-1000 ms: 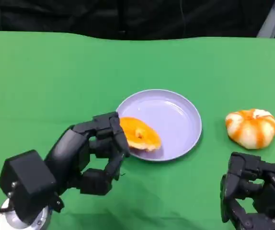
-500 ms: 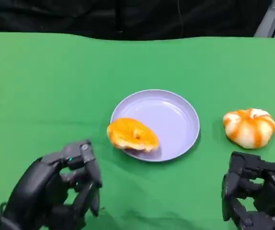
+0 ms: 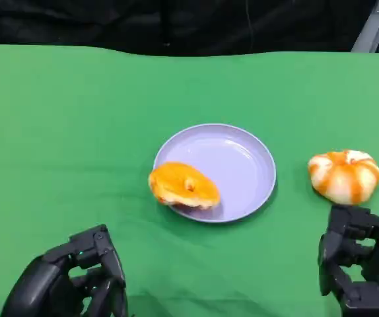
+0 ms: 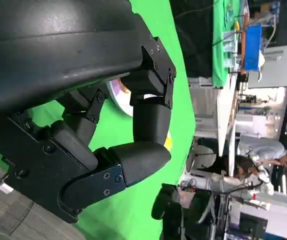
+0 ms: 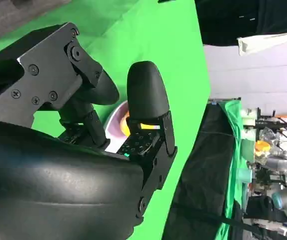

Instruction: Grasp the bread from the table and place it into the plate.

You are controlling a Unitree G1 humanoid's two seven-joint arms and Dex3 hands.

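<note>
An orange bread [image 3: 183, 186] lies on the left rim of the lilac plate [image 3: 236, 162], partly overhanging the green cloth. A second bread [image 3: 345, 176], white with orange stripes, sits on the table to the plate's right. My left hand [image 3: 70, 284] is low at the near left, well back from the plate, with its fingers bent and nothing in them. In the left wrist view the left hand [image 4: 133, 130] also holds nothing. My right hand [image 3: 361, 264] sits just in front of the striped bread, empty, with its fingers loosely apart [image 5: 143, 100].
Green cloth [image 3: 77, 132] covers the whole table, with a dark backdrop behind its far edge. The left wrist view shows a lab with equipment and a seated person [image 4: 256, 165] past the table.
My left hand has let go of the orange bread and drawn back toward the near left corner. The bread stays on the plate's left rim. My right hand has sunk slightly.
</note>
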